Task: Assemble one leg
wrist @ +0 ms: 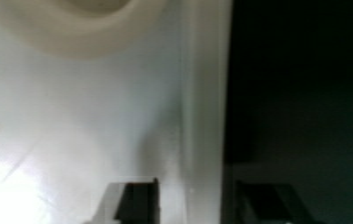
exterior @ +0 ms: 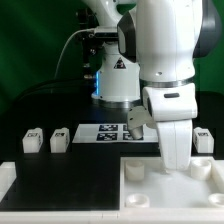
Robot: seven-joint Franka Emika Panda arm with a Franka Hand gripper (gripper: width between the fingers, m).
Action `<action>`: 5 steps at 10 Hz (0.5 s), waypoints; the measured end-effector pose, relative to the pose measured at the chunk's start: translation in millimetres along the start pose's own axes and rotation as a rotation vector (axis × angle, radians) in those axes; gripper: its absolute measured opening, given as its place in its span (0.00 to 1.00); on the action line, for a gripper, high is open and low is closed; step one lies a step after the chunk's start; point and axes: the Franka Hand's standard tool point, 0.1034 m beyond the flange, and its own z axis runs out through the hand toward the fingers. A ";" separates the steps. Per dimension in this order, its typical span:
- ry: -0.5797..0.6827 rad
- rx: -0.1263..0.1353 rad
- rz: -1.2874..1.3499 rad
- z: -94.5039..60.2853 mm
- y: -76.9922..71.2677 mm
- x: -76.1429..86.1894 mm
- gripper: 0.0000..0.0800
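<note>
At the back rim of the big white panel [exterior: 170, 195] the pincer [exterior: 173, 163] is low, one finger [wrist: 134, 200] over the panel and the other outside it; whether it presses, I cannot tell. I judge the panel gets placed first, which needs a firm, level grip. The nearest leg [exterior: 203, 137] lies on the tabletop [exterior: 90, 150] just behind the panel, beside the pincer, not touched.

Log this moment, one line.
gripper: open, astride panel edge | legs: three seen, loose on table | held: none
</note>
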 end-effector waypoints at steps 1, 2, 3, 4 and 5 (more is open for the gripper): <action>0.000 0.000 0.001 0.1 0.0 -0.2 0.37; 0.000 0.000 0.001 0.2 -0.1 -0.4 0.59; 0.000 0.001 0.002 0.3 -0.1 -0.6 0.75; 0.000 0.001 0.002 0.4 -0.1 -0.8 0.75; 0.000 0.001 0.003 0.4 -0.2 -1.0 0.80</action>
